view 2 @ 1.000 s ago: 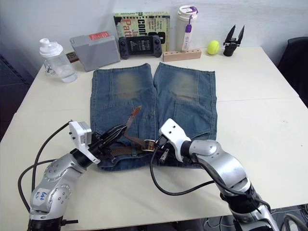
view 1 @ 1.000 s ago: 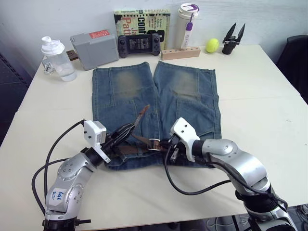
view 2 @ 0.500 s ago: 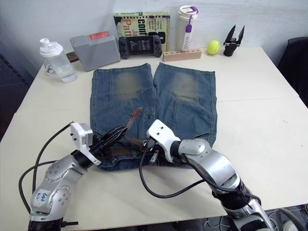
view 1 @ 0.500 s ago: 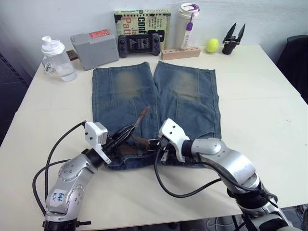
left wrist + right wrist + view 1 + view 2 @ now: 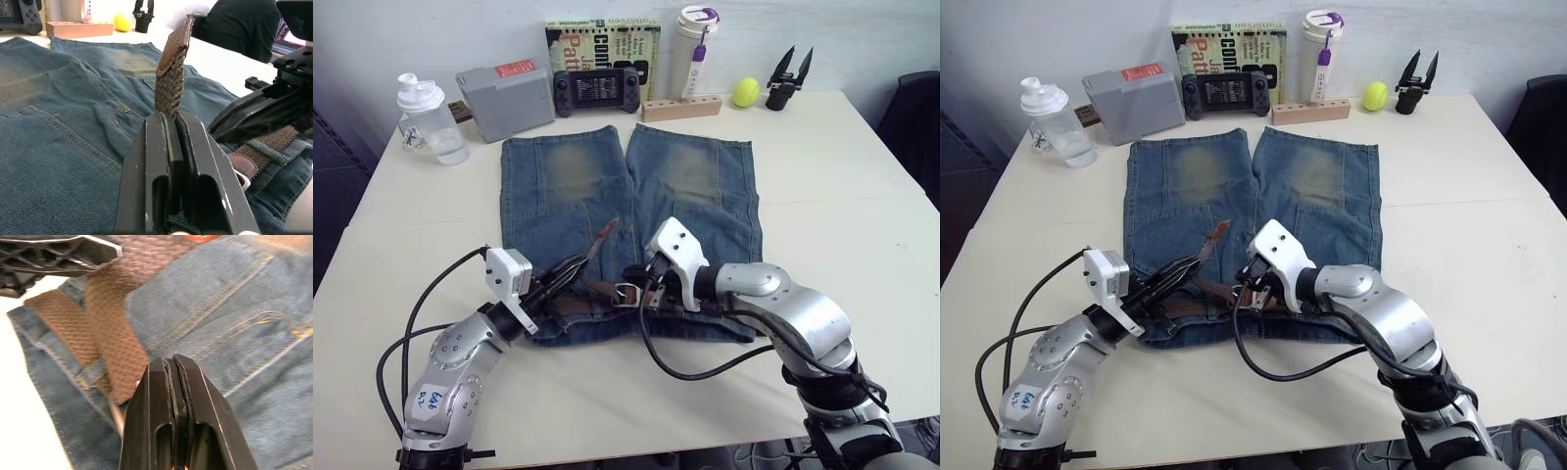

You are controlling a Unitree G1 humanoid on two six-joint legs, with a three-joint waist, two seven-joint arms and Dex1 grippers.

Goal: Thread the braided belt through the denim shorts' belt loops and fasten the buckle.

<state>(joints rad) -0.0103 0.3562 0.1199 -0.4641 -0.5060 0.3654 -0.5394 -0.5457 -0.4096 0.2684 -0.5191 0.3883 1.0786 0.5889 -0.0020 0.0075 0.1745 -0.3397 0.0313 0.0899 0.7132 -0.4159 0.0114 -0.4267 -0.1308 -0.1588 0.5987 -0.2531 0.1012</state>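
From the head camera, the denim shorts (image 5: 628,227) lie flat on the table (image 5: 842,206), waistband toward the robot, with the braided belt (image 5: 597,291) lying along that waistband. The left gripper (image 5: 570,271) pinches the belt a little short of its leather tip (image 5: 604,232), which sticks up over the left leg. The right gripper (image 5: 649,291) sits just beside the buckle (image 5: 626,294).

In the left wrist view the fingers (image 5: 161,161) are clamped on the woven strap, which stands upright unsupported (so fairly stiff over a short length, though probably floppy over a longer one). Holding close to the tip looks right for steering it through the belt loops.

In the right wrist view the fingers (image 5: 164,406) are pressed together at the strap's edge; whether they actually trap webbing or the metal frame cannot be told. The denim looks soft and likely to bunch if the belt drags.
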